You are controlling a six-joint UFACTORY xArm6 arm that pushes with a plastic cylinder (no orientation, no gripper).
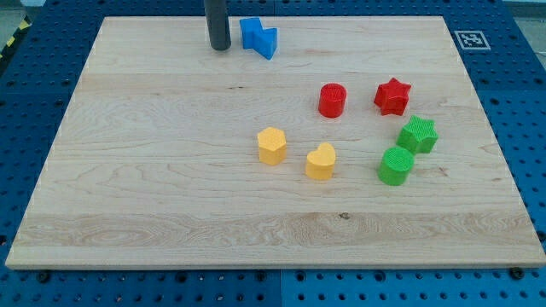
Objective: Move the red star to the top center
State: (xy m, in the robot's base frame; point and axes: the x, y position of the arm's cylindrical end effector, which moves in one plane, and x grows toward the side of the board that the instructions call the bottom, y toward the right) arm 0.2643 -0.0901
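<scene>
The red star (392,96) lies on the wooden board (153,170) at the view's right, above the middle. A red cylinder (332,100) stands just to its left. My tip (219,47) rests on the board near the view's top edge, left of centre. It is far to the upper left of the red star. Two blue blocks (258,37), touching each other, lie just right of my tip.
A green star (418,135) and a green cylinder (396,165) lie below the red star. A yellow hexagon (271,145) and a yellow heart (322,161) lie near the board's middle. A black-and-white marker (470,39) is at the top right corner.
</scene>
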